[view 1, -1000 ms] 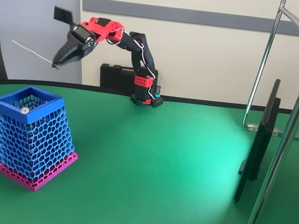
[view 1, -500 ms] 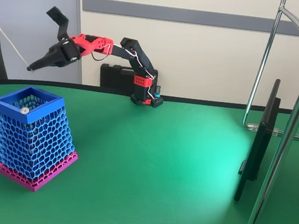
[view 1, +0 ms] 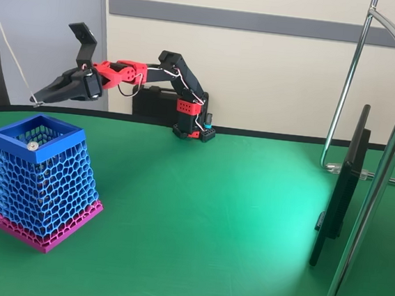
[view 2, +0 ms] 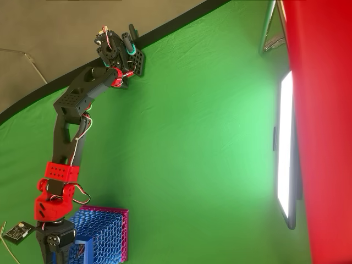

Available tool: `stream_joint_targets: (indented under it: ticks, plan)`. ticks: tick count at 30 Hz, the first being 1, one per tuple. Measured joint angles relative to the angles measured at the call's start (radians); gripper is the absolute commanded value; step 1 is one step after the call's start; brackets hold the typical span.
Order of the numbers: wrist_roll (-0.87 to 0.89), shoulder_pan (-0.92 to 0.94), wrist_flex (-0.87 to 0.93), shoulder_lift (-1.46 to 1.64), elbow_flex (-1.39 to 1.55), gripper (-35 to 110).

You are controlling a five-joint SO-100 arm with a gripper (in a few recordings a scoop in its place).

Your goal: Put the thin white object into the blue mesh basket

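While the arm reaches out over the table, fixed view:
Gripper (view 1: 37, 100): jaws opening at stick's lower end, tips aimed down-left.
Stick (view 1: 13, 59): in air; long axis runs up-left from the tips, free end high, away from basket.
Basket (view 1: 4, 138): just below the tips, slightly right; opening faces up.
Next, prob.: release stick.

No legible text, label, brand, number or sign appears in either view. The arm, the blue mesh basket (view 1: 39, 180) below the gripper (view 1: 35, 99), and the dark case (view 1: 154, 102) behind and to the right of the gripper in the fixed view carry no markings that can be read.
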Motion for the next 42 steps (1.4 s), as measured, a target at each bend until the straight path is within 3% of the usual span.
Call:
stream_joint_targets:
  ticks: [4, 8, 20, 42]
  plan:
    - [-0.12, -0.009, 0.117, 0.046, 0.072, 28]
    - [-0.212, -0.009, 0.12, 0.153, 0.238, 27]
    - [-0.196, -0.018, 0.167, 0.295, 0.354, 27]
    - [-0.225, -0.037, 0.006, 0.307, 0.534, 27]
